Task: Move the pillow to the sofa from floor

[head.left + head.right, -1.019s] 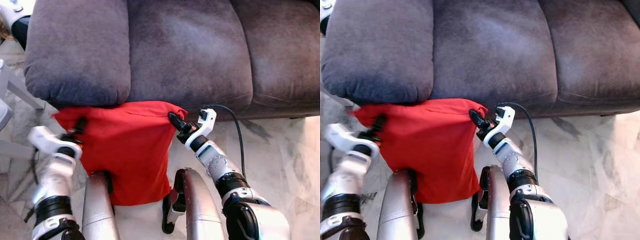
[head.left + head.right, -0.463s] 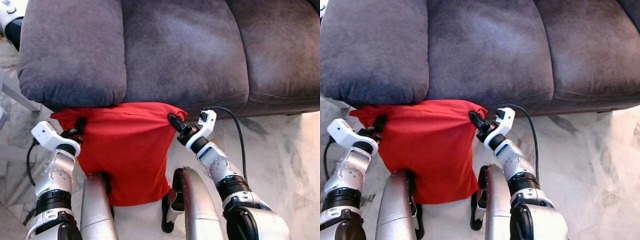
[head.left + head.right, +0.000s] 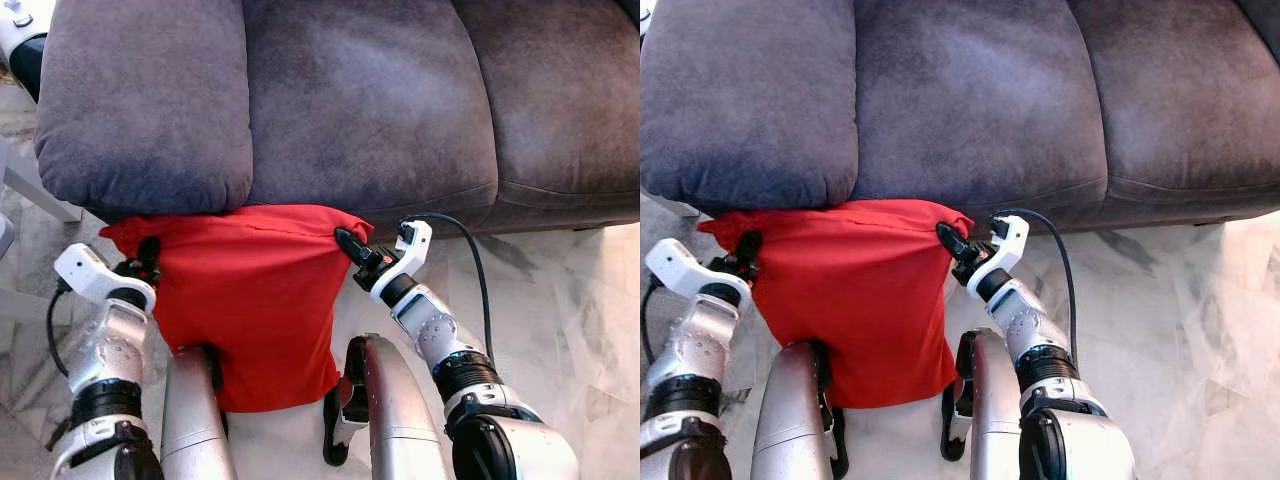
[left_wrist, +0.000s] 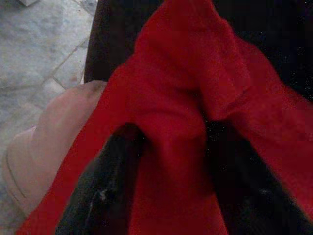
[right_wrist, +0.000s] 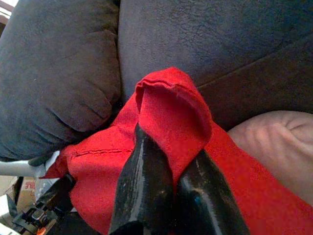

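A red pillow hangs against the front of the dark grey sofa, its lower edge down between my legs. My left gripper is open at the pillow's upper left corner, with red cloth between its parted black fingers. The right gripper is shut on the upper right corner, and its fingers pinch a fold of the pillow just below the sofa seat.
Pale marble floor lies to the right of my legs. A black cable loops off the right wrist. White furniture legs stand at the left by the sofa's end cushion.
The left gripper has shifted a little up and to the left along the pillow's left corner. The right gripper and pillow stay almost as they were.
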`<state>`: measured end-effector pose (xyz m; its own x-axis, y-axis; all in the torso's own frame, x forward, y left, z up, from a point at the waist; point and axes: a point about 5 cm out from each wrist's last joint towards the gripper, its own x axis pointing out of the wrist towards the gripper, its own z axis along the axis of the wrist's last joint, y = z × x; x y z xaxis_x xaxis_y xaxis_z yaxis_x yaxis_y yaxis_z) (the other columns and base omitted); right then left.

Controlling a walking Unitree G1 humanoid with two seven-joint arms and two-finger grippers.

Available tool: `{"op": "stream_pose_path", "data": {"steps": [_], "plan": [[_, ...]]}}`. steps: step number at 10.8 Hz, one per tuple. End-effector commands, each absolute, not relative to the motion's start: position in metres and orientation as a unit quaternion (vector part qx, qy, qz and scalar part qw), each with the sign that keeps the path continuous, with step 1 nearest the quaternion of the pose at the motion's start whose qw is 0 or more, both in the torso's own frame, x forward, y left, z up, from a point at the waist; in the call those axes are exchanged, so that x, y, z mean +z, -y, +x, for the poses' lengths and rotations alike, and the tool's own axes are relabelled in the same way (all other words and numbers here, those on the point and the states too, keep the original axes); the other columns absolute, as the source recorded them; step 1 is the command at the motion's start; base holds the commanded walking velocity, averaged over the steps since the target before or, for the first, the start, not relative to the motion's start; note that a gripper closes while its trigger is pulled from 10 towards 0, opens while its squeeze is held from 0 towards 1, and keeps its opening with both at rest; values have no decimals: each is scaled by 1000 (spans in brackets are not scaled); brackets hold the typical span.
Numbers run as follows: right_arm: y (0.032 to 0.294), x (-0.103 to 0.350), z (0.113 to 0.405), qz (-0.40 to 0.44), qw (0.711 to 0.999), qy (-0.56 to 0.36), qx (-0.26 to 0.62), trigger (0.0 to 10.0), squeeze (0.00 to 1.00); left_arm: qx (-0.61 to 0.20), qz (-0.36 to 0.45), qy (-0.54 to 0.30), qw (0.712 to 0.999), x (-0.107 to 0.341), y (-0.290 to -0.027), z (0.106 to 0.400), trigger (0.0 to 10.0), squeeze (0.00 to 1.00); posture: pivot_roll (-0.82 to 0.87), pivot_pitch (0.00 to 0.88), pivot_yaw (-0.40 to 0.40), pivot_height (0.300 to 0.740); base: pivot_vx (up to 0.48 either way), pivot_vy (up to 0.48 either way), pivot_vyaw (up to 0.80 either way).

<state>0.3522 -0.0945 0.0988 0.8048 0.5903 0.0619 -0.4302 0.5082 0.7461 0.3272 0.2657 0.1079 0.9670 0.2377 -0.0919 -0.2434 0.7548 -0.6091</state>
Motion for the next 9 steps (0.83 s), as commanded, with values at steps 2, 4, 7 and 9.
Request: {"op": "stream_pose_path", "data": {"steps": [2, 4, 7, 9], "plan": [[101, 91, 348, 403, 864, -104, 282, 0, 0, 139, -339, -30, 930, 90, -261, 317, 0, 0, 141, 423, -189, 592, 0, 0, 0], [101, 91, 347, 402, 865, -105, 282, 0, 0, 145, -338, -39, 929, 85, -259, 315, 0, 0, 142, 421, -188, 592, 0, 0, 0], [101, 90, 347, 401, 865, -106, 281, 0, 0, 151, -336, -32, 929, 88, -261, 316, 0, 0, 146, 420, -186, 592, 0, 0, 0], [97, 88, 345, 394, 866, -111, 286, 0, 0, 147, -337, -28, 930, 89, -255, 317, 0, 0, 150, 416, -183, 592, 0, 0, 0]]}}
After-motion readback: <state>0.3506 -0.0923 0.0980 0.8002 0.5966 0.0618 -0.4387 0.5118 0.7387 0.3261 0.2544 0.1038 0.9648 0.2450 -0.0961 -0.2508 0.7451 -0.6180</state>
